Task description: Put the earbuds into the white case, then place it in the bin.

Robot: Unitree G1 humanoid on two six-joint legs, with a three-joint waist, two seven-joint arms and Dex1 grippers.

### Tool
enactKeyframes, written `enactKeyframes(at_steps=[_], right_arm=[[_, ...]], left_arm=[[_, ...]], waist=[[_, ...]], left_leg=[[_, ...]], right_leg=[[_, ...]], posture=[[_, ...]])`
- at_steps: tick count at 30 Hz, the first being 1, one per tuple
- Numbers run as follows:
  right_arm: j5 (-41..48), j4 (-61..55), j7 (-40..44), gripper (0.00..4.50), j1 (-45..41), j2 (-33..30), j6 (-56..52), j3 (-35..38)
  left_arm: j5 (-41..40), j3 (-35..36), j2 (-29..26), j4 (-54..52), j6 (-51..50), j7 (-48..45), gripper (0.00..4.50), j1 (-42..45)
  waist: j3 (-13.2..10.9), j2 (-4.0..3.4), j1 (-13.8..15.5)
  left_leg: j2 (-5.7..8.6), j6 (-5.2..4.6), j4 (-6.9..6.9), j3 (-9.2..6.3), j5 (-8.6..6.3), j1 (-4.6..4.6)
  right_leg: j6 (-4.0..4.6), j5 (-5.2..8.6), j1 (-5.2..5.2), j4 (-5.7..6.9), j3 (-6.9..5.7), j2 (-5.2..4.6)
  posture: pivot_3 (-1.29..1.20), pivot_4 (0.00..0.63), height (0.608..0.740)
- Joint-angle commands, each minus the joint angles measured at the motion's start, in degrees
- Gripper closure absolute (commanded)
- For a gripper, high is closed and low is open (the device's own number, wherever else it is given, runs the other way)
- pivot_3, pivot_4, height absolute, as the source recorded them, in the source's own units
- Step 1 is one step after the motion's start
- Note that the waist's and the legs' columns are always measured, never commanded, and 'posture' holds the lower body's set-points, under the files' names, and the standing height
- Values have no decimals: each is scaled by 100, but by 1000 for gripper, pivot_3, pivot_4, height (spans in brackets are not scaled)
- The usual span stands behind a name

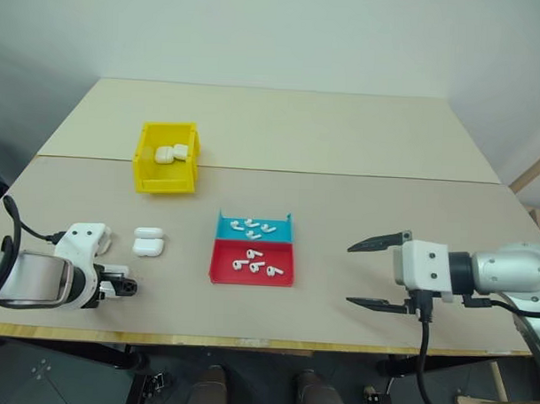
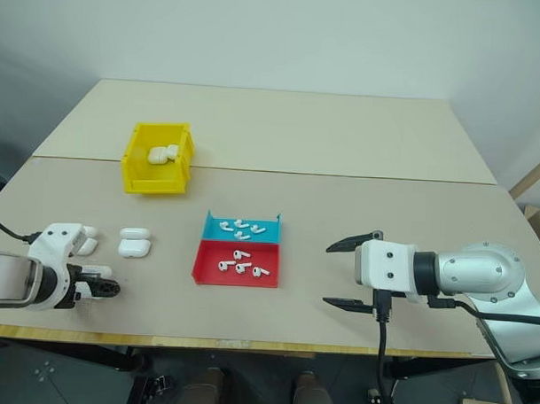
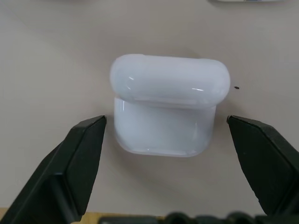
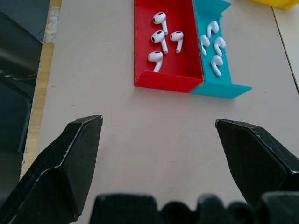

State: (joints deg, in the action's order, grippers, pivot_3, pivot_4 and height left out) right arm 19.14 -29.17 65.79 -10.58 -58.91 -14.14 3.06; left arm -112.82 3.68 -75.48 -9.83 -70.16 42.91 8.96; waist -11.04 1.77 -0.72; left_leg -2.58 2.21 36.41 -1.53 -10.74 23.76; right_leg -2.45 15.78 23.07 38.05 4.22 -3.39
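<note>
Glossy white plastic earbud case [image 3: 169, 112], light, rigid and slippery, lies between the left gripper's [image 3: 168, 140] spread, untouching fingers, best pinched across its short sides; right gripper [image 1: 376, 273] empty, agape.

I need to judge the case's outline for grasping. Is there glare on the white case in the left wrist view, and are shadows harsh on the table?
Left wrist view: the glossy white plastic case carries only small bright highlights, and its outline reads clearly. Left eye view: the beige table is evenly lit, with soft shadows beside the yellow plastic bin.
</note>
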Motion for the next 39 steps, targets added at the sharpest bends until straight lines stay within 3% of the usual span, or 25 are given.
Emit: enactKeyframes(at_steps=[1,10,14,19,22,30,35,37,39], right_arm=[[-45,-36,-14,0,-10,-17,157,127],[-68,-42,-29,0,-28,20,156,88],[-72,-38,-13,0,-16,13,161,108],[-73,-50,-7,0,-13,10,157,117],[-68,-55,-13,0,-25,13,143,113],[-54,-61,-14,0,-64,0,121,129],[61,74,-8,0,-199,-20,105,311],[85,161,-31,0,-364,-50,3,308],[83,199,23,0,-606,-184,-217,218]], left_arm=[[-18,217,-15,-61,88,86,375,-14],[-18,187,68,-55,162,262,375,41],[-18,229,196,-59,189,315,1218,39],[-18,264,260,-47,166,370,1218,52],[-18,315,254,-37,159,400,1672,-37],[-18,402,176,-163,207,387,1680,110],[19,665,90,-851,614,202,1680,641],[577,981,236,-1588,900,-102,1680,676],[1690,1314,516,-2374,1238,-918,1680,499]], waist=[[0,0,1],[0,0,1],[1,0,2],[1,0,2],[1,0,2],[1,1,1],[1,3,23],[2,5,18],[3,4,11]], left_leg=[[-1,0,0,0,0,0],[0,0,1,0,0,0],[0,0,1,-1,0,-1],[0,1,3,-1,1,-2],[0,1,5,-1,1,-2],[0,1,6,-1,1,-1],[2,1,9,-3,1,1],[2,2,13,-3,1,5],[8,3,15,0,2,6]], right_leg=[[0,0,0,0,0,1],[0,0,0,0,0,1],[0,-1,-2,1,0,0],[0,-1,-3,2,0,0],[-1,-2,-3,2,0,1],[-1,-2,-3,2,0,1],[-3,-3,-4,1,-1,1],[-5,-4,-5,-1,0,0],[-10,-8,-6,-5,5,-3]], posture=[[0,150,740],[0,150,740],[0,150,740],[0,150,740],[0,150,740],[0,150,740],[0,150,740],[0,150,740],[0,150,740]])
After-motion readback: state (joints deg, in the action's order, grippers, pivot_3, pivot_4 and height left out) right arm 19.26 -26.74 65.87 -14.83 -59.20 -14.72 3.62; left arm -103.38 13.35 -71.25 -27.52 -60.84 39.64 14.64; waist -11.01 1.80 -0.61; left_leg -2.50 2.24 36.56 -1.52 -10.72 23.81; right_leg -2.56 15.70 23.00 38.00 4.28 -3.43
